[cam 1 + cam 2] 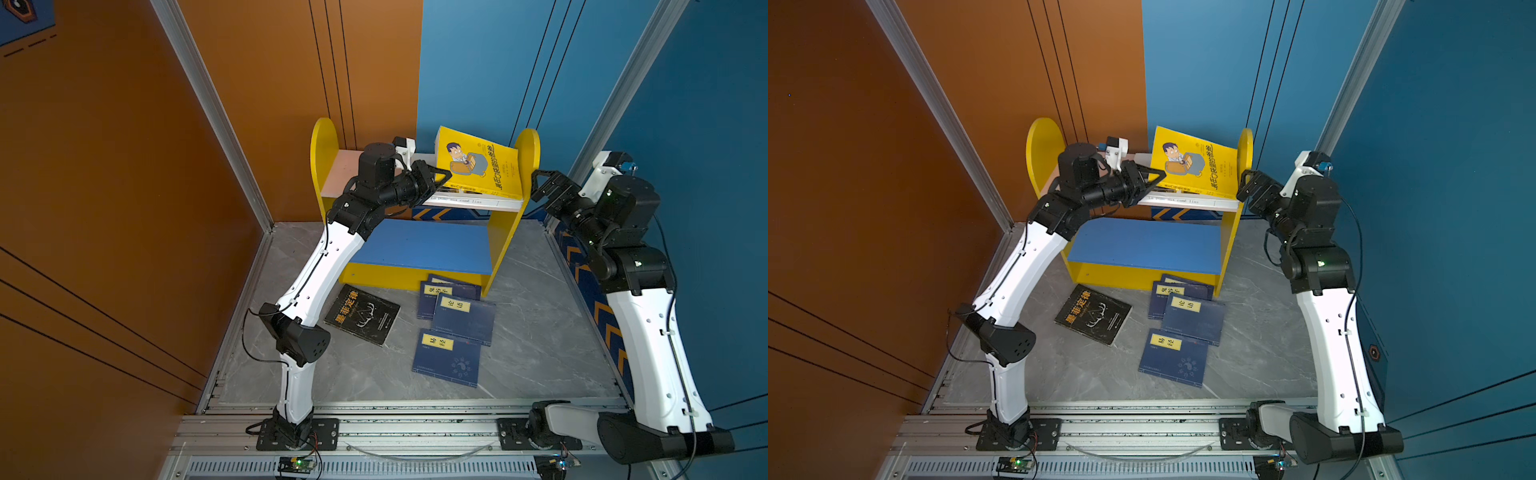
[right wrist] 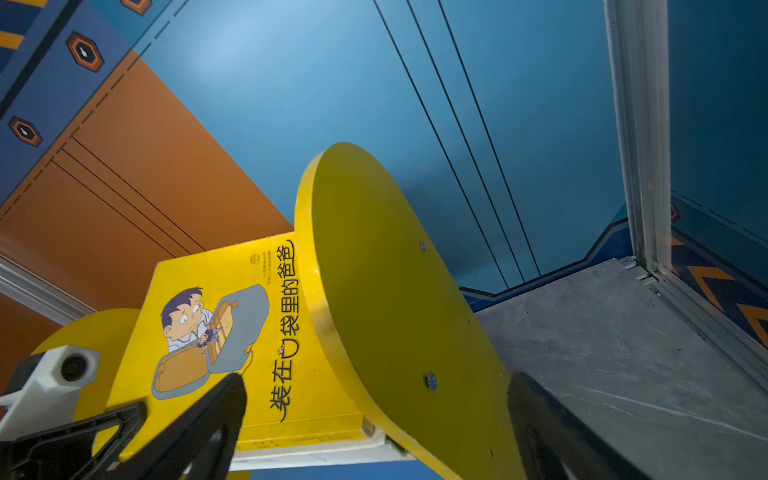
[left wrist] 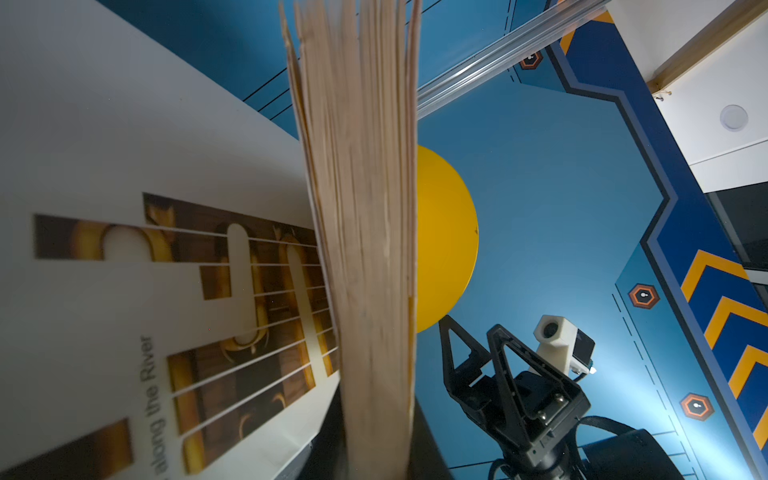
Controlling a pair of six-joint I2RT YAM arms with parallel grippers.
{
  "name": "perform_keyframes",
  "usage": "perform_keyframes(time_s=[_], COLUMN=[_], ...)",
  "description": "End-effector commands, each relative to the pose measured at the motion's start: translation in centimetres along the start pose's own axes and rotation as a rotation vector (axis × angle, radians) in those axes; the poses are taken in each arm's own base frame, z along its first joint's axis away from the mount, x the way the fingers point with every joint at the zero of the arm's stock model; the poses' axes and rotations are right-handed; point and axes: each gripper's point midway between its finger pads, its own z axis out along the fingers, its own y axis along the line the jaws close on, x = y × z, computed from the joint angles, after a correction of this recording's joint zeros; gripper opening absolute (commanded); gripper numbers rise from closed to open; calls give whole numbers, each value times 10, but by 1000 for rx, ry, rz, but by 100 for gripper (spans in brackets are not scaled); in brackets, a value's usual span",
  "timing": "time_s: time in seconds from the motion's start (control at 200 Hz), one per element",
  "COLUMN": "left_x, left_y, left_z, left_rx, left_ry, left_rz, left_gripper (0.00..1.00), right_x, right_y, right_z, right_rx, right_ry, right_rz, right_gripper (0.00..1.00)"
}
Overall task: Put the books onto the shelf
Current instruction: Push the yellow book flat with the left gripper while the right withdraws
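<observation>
**A:** Where is the yellow book [image 1: 478, 166]?

**B:** It is on the shelf [image 1: 324, 141], over the pink upper board [image 1: 345, 174]. It sits tilted on top of the white book [image 1: 473, 203], which lies flat there. Its right edge reaches the shelf's right side panel [image 1: 528, 149], but I cannot tell whether they touch.

**A:** And the grippers?

**B:** The left gripper [image 1: 442, 183] reaches in over the upper board. Its jaws are clamped on the yellow book's page edge, and the left wrist view shows the page block between them. The right gripper [image 1: 536, 185] hangs just outside that right side panel with its jaws spread wide, holding nothing.

**A:** What about the other books?

**B:** The shelf's blue lower board [image 1: 419, 245] is bare. In front of the shelf, the black book [image 1: 361, 316] lies flat on the grey tabletop [image 1: 540, 311]. Four navy books [image 1: 465, 316] lie beside it, partly overlapping, and the rearmost touches the shelf's base.
</observation>
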Motion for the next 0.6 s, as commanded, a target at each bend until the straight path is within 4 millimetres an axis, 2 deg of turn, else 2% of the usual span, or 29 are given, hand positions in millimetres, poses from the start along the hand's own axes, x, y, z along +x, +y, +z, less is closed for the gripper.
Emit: perform_keyframes(time_s=[0.0,0.06,0.075,0.135,0.3,0.596], left_x=[-10,-10,-10,-8,-4,3], left_y=[-32,-29,-29,-27,-19,-17], left_z=[-12,-11,-11,-10,-4,4], left_rx=[74,64,60,55,43,50], left_ry=[-47,-47,-48,-45,-31,-2], left_rz=[23,12,8,-7,-41,-78], left_gripper=[0,0,0,0,0,0], right_x=[-6,4,-2,1,9,19], right_y=[11,12,17,18,10,-6], right_z=[8,16,14,18,30,38], right_rx=[-13,-7,-13,3,53,121], right_ry=[-17,15,0,6,19,50], right_rz=[-67,-89,-94,-113,-118,-118], right_gripper=[99,98,98,97,95,95])
